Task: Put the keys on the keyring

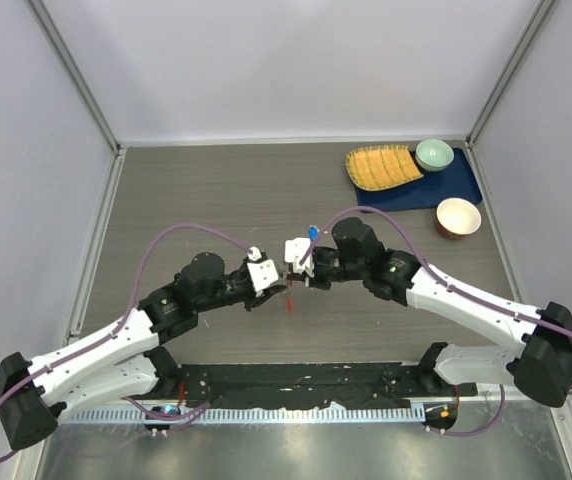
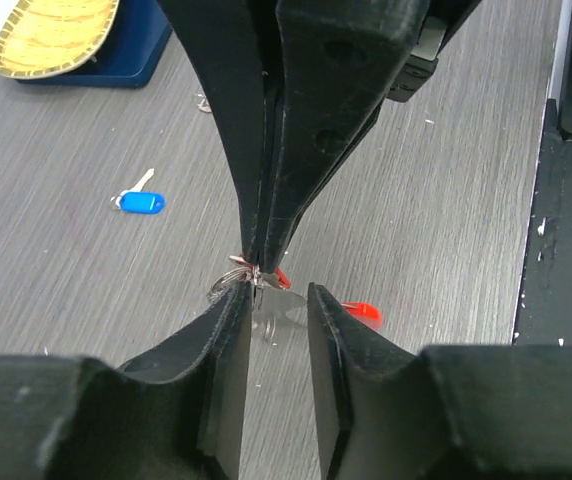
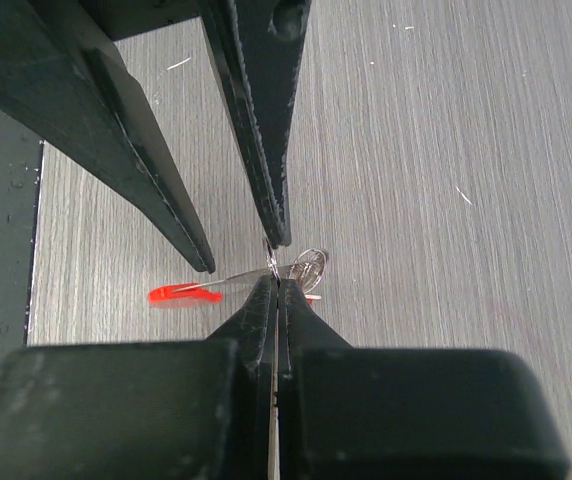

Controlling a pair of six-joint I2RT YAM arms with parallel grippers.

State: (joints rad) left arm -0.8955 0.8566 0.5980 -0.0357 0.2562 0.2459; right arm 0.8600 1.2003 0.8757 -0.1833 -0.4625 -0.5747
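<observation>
We noted a shiny metal keyring point(image 3: 311, 262), a key point(image 2: 141, 202) with glossy blue plastic head, a matt wood-grain table point(image 2: 66, 300).

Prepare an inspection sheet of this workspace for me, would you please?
Surface: grey wood-grain table.
Job's things: keyring pinched at centre, red-headed key reaching it; blue-headed key lying apart.
Clutter: blue tray holding woven plate and green bowl; tan bowl at its near corner.
Grippers: right gripper shut on the keyring; left gripper open, facing it.
Cables: purple cables looped along both arms.
Surroundings: pale walls, metal frame posts.
</observation>
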